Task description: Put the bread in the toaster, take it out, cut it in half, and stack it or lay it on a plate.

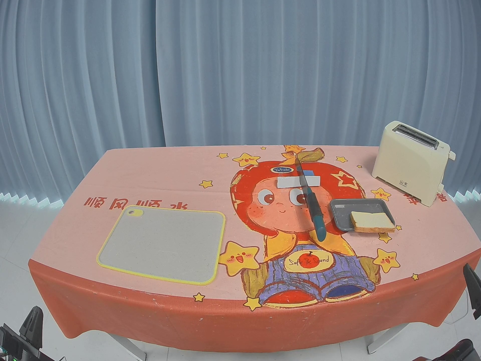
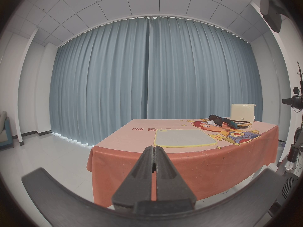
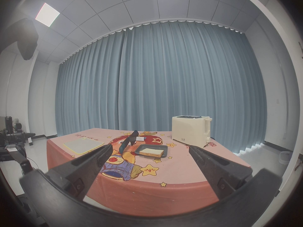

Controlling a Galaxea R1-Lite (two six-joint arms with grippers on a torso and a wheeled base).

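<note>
**Station Status: Bread on Tray, Grippers Clear of Table**

The bread (image 1: 372, 221) is laid on the grey tray (image 1: 343, 209), near the toaster (image 1: 412, 161), at the right of the table (image 1: 150, 176). A knife (image 1: 311, 201) is propped on a white block (image 1: 288, 182) just beside the tray. The cutting board (image 1: 163, 243) is placed well apart, to the left. The left gripper (image 2: 154, 148) is clenched on nothing. The right gripper (image 3: 150, 150) is spread wide, empty.

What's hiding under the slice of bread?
A dark grey tray lies under the bread, which covers its near right corner. Whether anything else sits beneath the slice can't be seen.
</note>
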